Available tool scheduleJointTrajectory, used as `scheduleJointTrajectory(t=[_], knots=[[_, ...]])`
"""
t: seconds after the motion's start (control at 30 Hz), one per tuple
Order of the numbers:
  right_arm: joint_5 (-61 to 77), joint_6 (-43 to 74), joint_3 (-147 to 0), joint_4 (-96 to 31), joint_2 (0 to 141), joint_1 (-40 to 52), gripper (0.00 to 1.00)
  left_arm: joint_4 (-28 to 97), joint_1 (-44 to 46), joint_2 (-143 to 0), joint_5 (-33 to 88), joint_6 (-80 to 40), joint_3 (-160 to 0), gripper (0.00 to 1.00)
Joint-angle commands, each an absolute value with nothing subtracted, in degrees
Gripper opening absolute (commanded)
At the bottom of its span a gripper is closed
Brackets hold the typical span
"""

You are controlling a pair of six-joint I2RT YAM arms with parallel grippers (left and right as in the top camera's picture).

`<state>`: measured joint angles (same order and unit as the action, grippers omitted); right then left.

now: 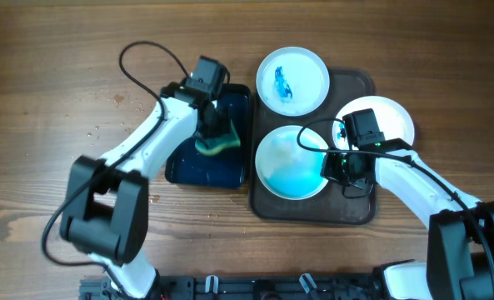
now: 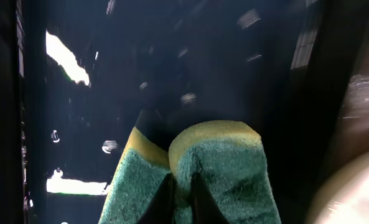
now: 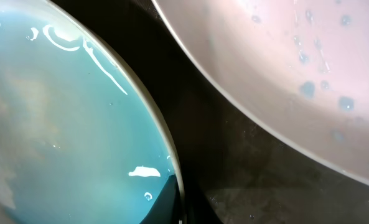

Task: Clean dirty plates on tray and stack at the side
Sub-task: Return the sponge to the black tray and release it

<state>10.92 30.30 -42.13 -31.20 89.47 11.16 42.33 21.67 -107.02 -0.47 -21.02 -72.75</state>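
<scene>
Three white plates lie on the dark brown tray (image 1: 355, 208). The far plate (image 1: 292, 79) carries a blue smear. The near-left plate (image 1: 290, 162) holds a blue film. My right gripper (image 1: 336, 165) is shut on this plate's right rim; in the right wrist view the gripper (image 3: 179, 202) straddles the edge of the blue-filmed plate (image 3: 66, 124). The right plate (image 1: 392, 117), dotted with pale blue drops (image 3: 284, 68), lies partly under that arm. My left gripper (image 1: 215, 132) is shut on a green and yellow sponge (image 1: 217, 143) over the basin; its fingertips (image 2: 181, 196) pinch the sponge (image 2: 228, 162).
A black basin (image 1: 188, 162) with a dark blue wet inside (image 2: 109, 74) stands left of the tray, touching its edge. Bare wooden table (image 1: 47, 125) stretches to the left, with a few water drops (image 1: 92, 129). Cables loop above both arms.
</scene>
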Motion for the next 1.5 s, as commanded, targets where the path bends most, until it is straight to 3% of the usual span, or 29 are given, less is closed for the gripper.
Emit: scheduleJointTrajectory(t=[0.0, 0.07, 0.1, 0.3, 0.6, 0.8, 1.07, 1.47], knots=[[7.5, 30.0, -40.8, -32.0, 91.0, 10.9, 0.04, 41.0, 21.1, -108.6, -2.3, -19.7, -72.2, 0.23], [7.5, 30.0, -40.9, -32.1, 91.0, 10.9, 0.04, 40.7, 21.1, -107.8, -0.4, -19.7, -72.6, 0.58], [7.5, 30.0, -40.9, -32.1, 91.0, 10.9, 0.04, 40.8, 21.0, -107.4, 0.4, -19.7, -72.9, 0.71], [7.5, 30.0, -40.9, -32.2, 91.0, 10.9, 0.04, 42.1, 20.6, -100.9, 3.0, -19.7, -74.7, 1.0], [7.5, 30.0, -40.9, -32.2, 91.0, 10.9, 0.04, 45.2, 20.1, -84.6, 3.2, -19.9, -74.9, 1.0], [7.5, 30.0, -40.8, -32.2, 91.0, 10.9, 0.04, 51.9, 15.1, -76.9, 3.2, -19.9, -74.9, 1.0], [7.4, 30.0, -40.9, -32.1, 91.0, 10.9, 0.04, 61.0, 10.6, -75.4, 3.2, -19.9, -74.9, 1.0], [7.5, 30.0, -40.8, -32.0, 91.0, 10.9, 0.04, 61.1, 10.6, -75.4, 3.2, -19.9, -74.9, 1.0]])
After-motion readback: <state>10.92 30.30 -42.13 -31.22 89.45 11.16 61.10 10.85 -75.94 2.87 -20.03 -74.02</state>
